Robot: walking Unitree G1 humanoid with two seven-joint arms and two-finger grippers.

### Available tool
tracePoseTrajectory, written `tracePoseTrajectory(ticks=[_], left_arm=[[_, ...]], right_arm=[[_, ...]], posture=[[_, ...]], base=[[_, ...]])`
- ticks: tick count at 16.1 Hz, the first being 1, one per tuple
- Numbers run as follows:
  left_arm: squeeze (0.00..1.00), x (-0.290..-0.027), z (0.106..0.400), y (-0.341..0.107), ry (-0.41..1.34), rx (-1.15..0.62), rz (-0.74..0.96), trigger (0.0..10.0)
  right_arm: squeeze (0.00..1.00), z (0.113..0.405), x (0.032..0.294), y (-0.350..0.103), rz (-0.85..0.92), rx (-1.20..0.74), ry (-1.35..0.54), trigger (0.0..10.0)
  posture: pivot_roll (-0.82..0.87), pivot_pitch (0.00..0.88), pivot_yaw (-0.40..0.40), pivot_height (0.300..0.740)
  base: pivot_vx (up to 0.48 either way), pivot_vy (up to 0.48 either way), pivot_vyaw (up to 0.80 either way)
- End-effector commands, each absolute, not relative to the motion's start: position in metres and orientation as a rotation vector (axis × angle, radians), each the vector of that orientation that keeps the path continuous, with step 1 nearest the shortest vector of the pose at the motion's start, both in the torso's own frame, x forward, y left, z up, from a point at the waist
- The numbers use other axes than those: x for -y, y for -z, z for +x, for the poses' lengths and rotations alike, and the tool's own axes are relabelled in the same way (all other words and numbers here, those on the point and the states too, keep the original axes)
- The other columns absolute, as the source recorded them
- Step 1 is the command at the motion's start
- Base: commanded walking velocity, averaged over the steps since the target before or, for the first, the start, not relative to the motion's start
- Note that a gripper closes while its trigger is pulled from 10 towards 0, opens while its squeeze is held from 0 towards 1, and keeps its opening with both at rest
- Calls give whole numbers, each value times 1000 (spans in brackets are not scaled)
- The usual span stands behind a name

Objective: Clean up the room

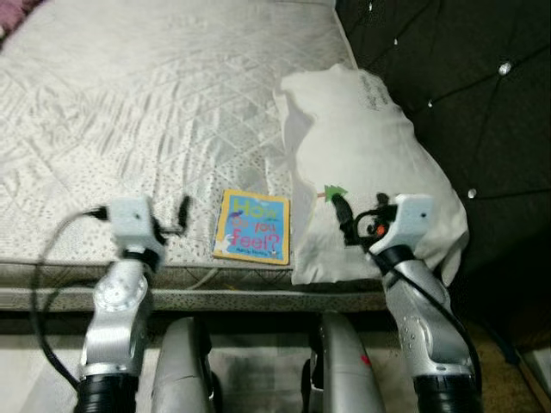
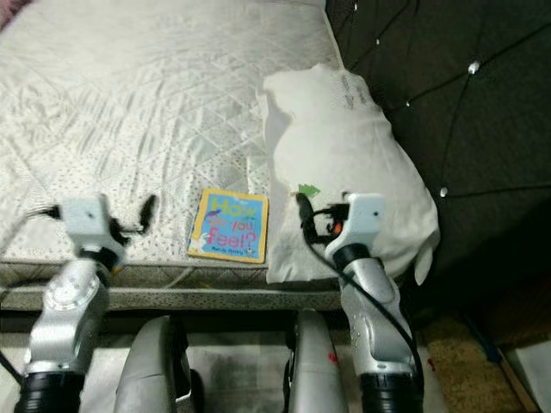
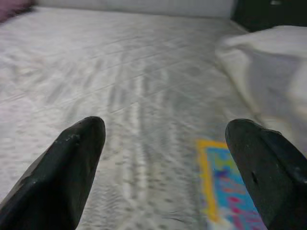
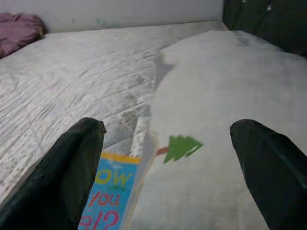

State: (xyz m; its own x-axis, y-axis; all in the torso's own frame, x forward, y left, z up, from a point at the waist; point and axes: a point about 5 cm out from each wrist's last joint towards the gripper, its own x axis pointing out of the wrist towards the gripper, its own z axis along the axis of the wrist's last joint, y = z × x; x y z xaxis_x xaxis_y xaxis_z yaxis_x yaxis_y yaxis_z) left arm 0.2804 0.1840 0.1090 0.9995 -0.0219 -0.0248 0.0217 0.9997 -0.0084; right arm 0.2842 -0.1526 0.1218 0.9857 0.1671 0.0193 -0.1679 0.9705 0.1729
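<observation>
The yellow-and-blue picture book (image 1: 251, 226) is lying between both grippers on the quilted white bed (image 1: 155, 103), nearer the left gripper (image 1: 176, 217); the right gripper (image 1: 343, 209) is hovering over the white pillow (image 1: 362, 146); both jaws are gaping wide, empty.

head stereo: down over mattress (image 1: 172, 103) | wrist cams: low, forward | shared: book (image 1: 252, 226)

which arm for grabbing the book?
Left, probably. The left gripper is open beside the book, over bare mattress. The right gripper, also open, hovers over the pillow.
</observation>
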Motion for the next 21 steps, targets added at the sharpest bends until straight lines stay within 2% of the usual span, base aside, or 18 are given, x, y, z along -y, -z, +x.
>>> tracePoseTrajectory(ticks=[1, 2, 3, 7, 13, 18, 21], left_arm=[[0, -181, 281, -109, 47, -17, -66, 10000], [0, -184, 282, -104, -24, -80, -137, 10000], [0, -186, 282, -101, -55, -122, -107, 10000], [0, -178, 282, -101, 64, -120, -127, 10000], [0, -177, 284, -101, 104, -129, -121, 10000], [0, -160, 289, -104, 165, -106, -158, 10000], [0, -160, 289, -105, 162, -101, -165, 10000]], right_arm=[[0, 286, 161, -124, 163, 18, -118, 10000], [0, 286, 164, -122, 154, 16, -85, 10000], [0, 286, 166, -121, 150, 14, -72, 10000], [0, 287, 168, -119, 142, 15, -41, 10000], [0, 283, 171, -111, 128, -5, 6, 10000], [0, 286, 169, -112, 164, -2, -13, 10000], [0, 284, 169, -111, 154, -6, -11, 10000]], posture=[[-15, 83, -24, 667], [-15, 83, -24, 681], [-15, 83, -24, 695], [-13, 61, -27, 738], [-18, 62, -12, 740], [-26, 60, -17, 740], [-26, 60, -20, 740]], base=[[0, 0, 0], [0, 0, 0], [0, 0, 0], [0, 0, 0], [0, 0, 0], [0, 0, 0], [0, -294, 0]])
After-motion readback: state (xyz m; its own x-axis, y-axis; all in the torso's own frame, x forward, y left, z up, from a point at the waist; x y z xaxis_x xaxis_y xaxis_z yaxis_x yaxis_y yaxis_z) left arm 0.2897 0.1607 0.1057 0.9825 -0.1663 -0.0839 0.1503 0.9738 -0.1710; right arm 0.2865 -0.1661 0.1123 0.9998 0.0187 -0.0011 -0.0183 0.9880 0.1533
